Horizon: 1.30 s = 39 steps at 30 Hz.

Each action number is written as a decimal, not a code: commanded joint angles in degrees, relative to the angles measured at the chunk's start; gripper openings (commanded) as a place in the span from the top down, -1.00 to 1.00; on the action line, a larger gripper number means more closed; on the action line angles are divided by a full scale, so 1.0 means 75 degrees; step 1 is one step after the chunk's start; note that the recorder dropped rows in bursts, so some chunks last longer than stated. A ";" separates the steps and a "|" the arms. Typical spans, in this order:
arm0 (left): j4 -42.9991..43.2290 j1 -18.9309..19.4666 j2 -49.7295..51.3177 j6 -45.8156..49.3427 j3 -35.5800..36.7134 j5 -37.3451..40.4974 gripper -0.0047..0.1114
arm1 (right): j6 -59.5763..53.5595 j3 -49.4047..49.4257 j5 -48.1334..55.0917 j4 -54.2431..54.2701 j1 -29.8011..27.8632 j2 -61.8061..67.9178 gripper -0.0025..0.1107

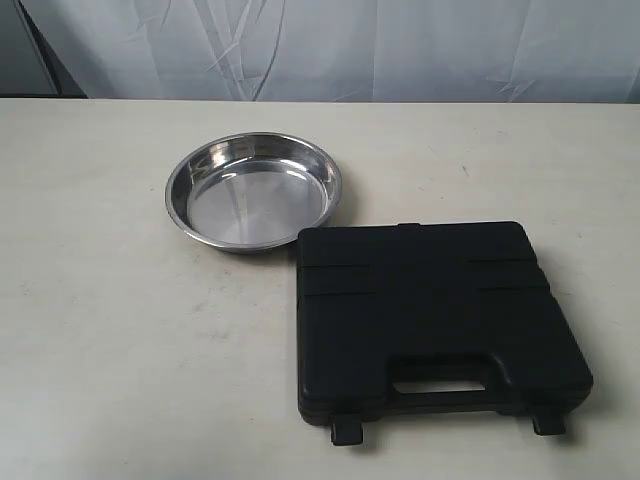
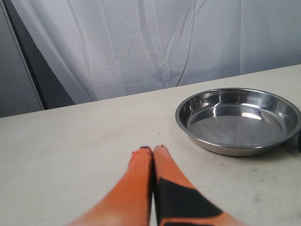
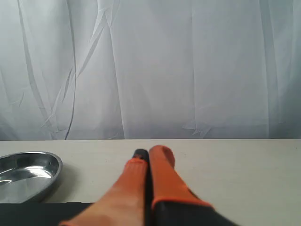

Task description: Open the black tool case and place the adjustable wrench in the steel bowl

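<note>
The pale counter (image 1: 120,350) carries everything. The black tool case (image 1: 430,310) lies flat on it with the lid down, its carry handle and two latches along one long edge. The lid hides whatever is inside, so the adjustable wrench cannot be seen.

In the right wrist view, a dark strip of the case shows low beside the right hand (image 3: 149,154), close beneath its fingers. The steel bowl (image 1: 253,195) sits upright at a corner of the case on the edge away from the latches. Its rim is just beside that corner, though whether they touch is unclear. The bowl holds nothing.

From the left hand (image 2: 153,149), the bowl lies ahead and off to one side, apart from the fingertips, with bare counter between. From the right hand it lies farther off, to the side.

Each hand has its orange fingers pressed together, closed on nothing. Neither hand touches the bowl.
</note>
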 commanded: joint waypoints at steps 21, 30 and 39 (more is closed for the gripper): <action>-0.0027 -0.0028 0.0027 -0.0036 -0.0016 -0.0038 0.91 | 0.1634 0.0029 -0.2636 0.3365 -0.0035 -0.0050 0.95; -0.0027 -0.0028 0.0027 -0.0036 -0.0016 -0.0038 0.91 | 0.2241 -0.0847 -0.2357 0.1599 -0.0035 0.0247 0.97; -0.0027 -0.0028 0.0027 -0.0036 -0.0016 -0.0038 0.91 | 0.0985 -0.3244 0.2705 0.1271 0.0228 0.3805 0.97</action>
